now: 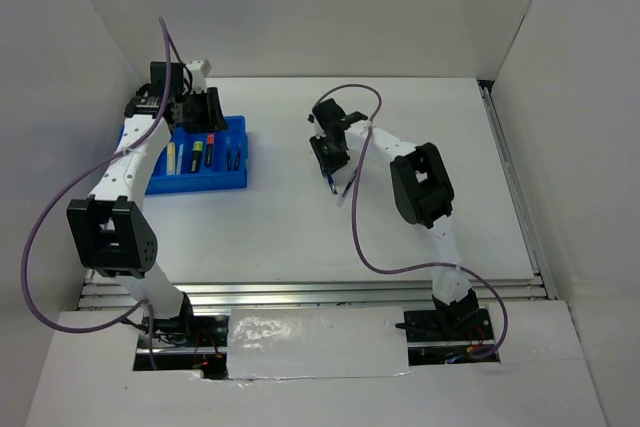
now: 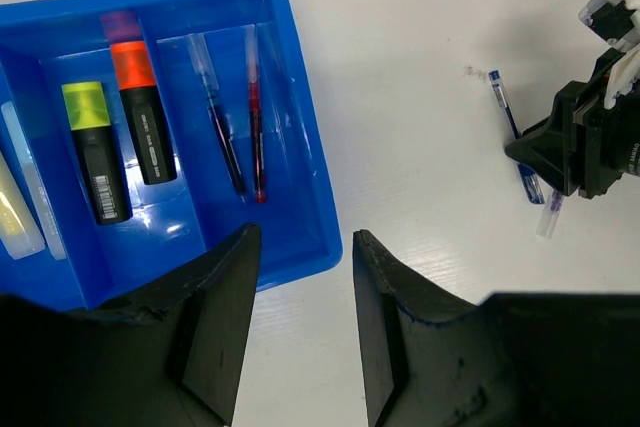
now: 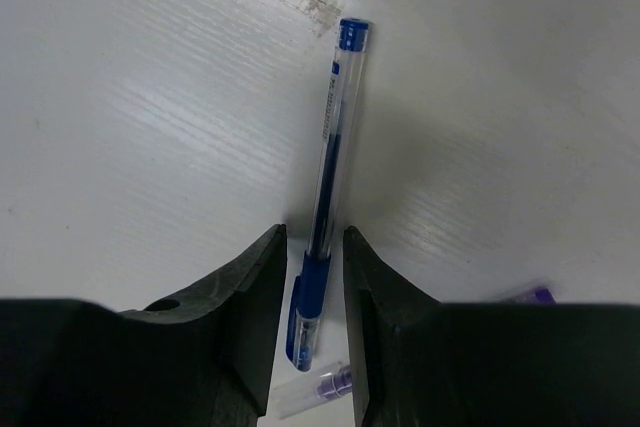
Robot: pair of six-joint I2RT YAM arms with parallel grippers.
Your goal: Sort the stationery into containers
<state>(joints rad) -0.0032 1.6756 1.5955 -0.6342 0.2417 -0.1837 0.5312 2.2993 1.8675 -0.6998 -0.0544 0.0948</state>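
The blue tray (image 1: 240,159) sits at the back left; in the left wrist view its rim (image 2: 305,157) encloses an orange-capped highlighter (image 2: 140,97), a yellow-capped highlighter (image 2: 95,147), a red pen (image 2: 257,117), a dark pen (image 2: 222,117) and pale bars (image 2: 22,197). My left gripper (image 2: 305,235) is open and empty above the tray's near right corner. My right gripper (image 3: 315,235) is open, low over the table, its fingers either side of a blue pen (image 3: 330,147) with small gaps. A purple pen (image 3: 320,387) lies close beside it.
White walls enclose the table on the left, back and right. The right gripper (image 2: 580,142) and the two loose pens (image 2: 515,127) lie right of the tray. A metal rail (image 1: 350,292) runs along the near edge.
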